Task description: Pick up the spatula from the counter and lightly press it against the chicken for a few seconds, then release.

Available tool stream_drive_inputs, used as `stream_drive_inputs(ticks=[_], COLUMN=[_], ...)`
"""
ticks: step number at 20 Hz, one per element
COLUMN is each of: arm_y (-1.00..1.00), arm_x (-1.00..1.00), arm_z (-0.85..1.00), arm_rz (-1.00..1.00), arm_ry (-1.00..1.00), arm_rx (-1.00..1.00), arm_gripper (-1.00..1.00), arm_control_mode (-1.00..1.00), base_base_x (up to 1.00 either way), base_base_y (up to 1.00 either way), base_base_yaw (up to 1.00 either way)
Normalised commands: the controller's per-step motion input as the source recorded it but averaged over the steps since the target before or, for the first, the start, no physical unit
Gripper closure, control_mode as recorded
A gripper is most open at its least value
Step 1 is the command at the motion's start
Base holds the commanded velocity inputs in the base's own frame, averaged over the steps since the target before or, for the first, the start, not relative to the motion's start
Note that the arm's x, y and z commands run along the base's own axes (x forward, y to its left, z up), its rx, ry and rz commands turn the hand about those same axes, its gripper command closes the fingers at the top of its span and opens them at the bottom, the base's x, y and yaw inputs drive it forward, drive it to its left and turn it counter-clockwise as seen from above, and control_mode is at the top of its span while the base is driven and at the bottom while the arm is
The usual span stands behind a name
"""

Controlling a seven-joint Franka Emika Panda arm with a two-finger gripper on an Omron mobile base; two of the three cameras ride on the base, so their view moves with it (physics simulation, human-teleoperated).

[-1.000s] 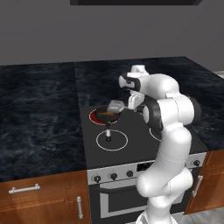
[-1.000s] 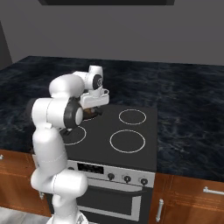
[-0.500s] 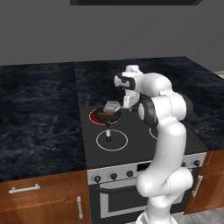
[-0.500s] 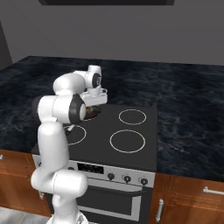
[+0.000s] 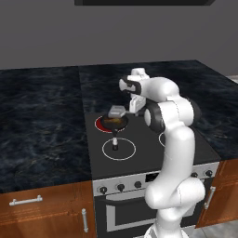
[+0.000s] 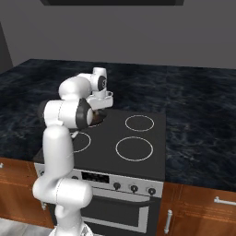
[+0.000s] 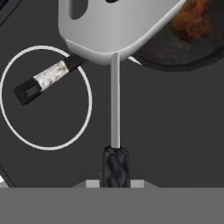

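Note:
My gripper (image 7: 116, 178) is shut on the black woven handle (image 7: 116, 166) of the spatula. Its thin metal shaft (image 7: 114, 100) runs up to the wide grey blade (image 7: 109, 30). The blade hangs over the near left part of the dark pan (image 7: 175, 54). The browned chicken (image 7: 192, 19) lies in the pan, just right of the blade and uncovered. In the left base view the gripper (image 5: 135, 104) holds the blade (image 5: 116, 111) just above the pan (image 5: 115, 122) on the glowing red burner. Whether the blade touches the chicken I cannot tell.
The pan's black and silver handle (image 7: 43, 81) sticks out over the front left burner ring (image 5: 119, 148). The black cooktop (image 6: 138, 152) has further burner rings (image 6: 139, 122) to the right. Dark marble counter (image 5: 42, 121) runs on both sides, with oven knobs (image 6: 133, 188) at the front.
The upper arm has swung slightly and the spatula blade has shifted a little over the pan. The gripper stays shut on the handle.

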Motion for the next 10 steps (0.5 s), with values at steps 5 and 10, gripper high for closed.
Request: stream_drive_inputs(ticks=[5, 10], arm_y=[0.0, 0.0], arm_x=[0.17, 0.13], arm_z=[-0.09, -0.13], arm_rz=[0.04, 0.03], arm_ry=[-0.06, -0.03], arm_rx=[0.0, 0.0], arm_gripper=[1.0, 1.0], arm_control_mode=[-1.0, -1.0], base_base_x=[0.0, 0.0], base_base_y=[0.0, 0.0], base_base_yaw=[0.0, 0.0])
